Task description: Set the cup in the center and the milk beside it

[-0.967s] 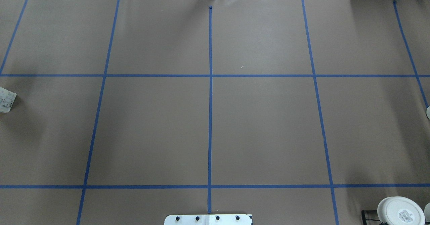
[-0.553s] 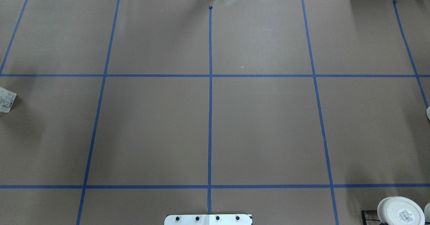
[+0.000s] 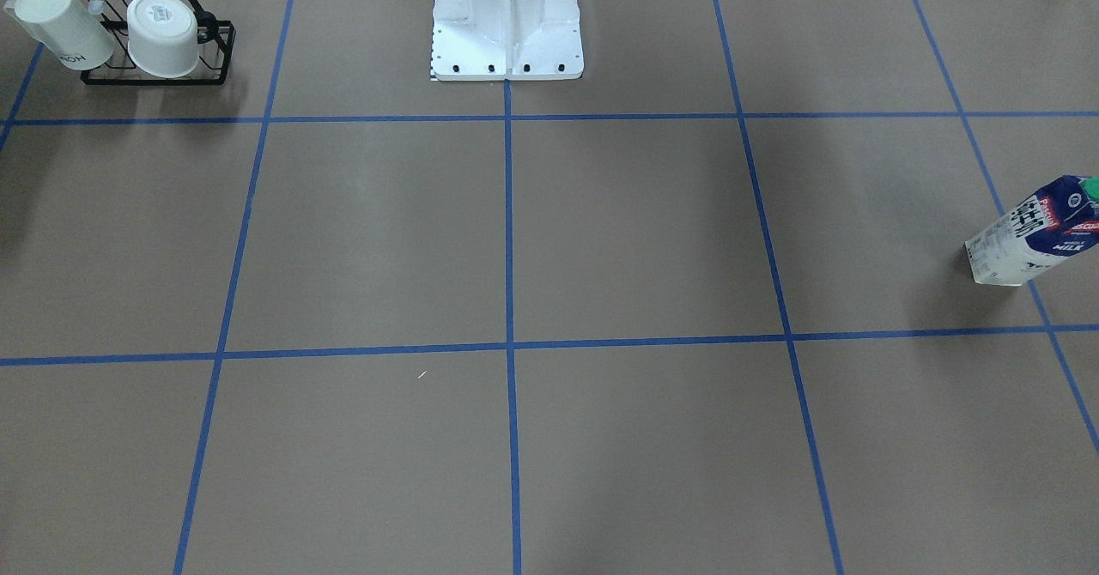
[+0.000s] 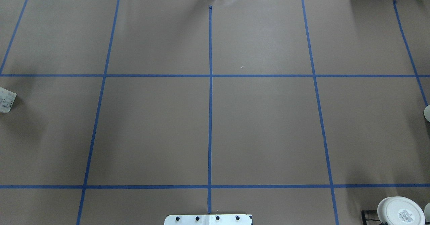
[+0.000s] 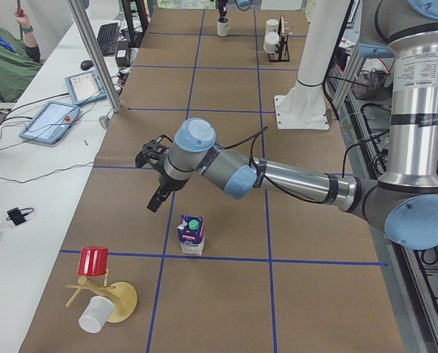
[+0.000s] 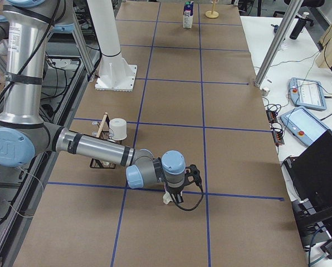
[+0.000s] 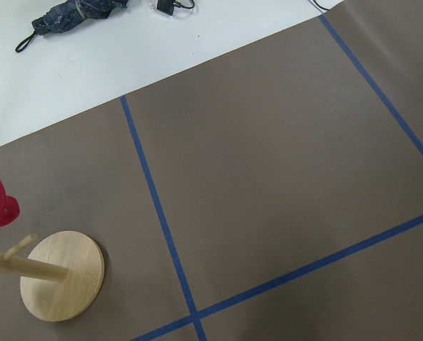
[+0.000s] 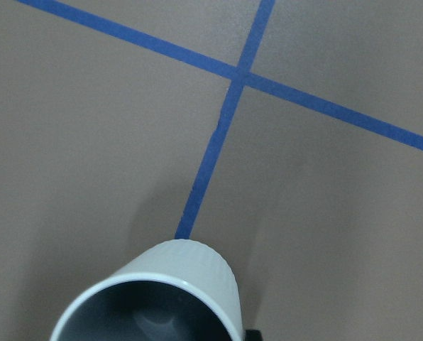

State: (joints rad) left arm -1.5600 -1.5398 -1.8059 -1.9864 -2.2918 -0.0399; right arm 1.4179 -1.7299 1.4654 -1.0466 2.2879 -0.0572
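The milk (image 3: 1035, 232) stands upright far on my left side; it also shows in the exterior left view (image 5: 192, 234) and at the overhead view's left edge (image 4: 6, 99). My left gripper (image 5: 155, 204) hovers just beyond it, apart from it; it is wide open. The cup (image 8: 155, 298) fills the bottom of the right wrist view, white with a grey inside, over a blue tape line. My right gripper (image 6: 174, 196) is low over the table at the cup (image 6: 167, 196); I cannot tell whether it is open or shut. The center (image 4: 210, 131) is bare.
A black rack (image 3: 154, 73) with two other white mugs (image 3: 163, 34) stands near the robot base (image 3: 506, 17) on my right side. A wooden mug tree (image 5: 105, 298) with a red cup (image 5: 94, 261) stands past the milk. Tablets and cables lie on the white side table (image 5: 54, 118).
In the overhead view the white sliver at the right edge shows slightly more than before. Nothing else has visibly moved.
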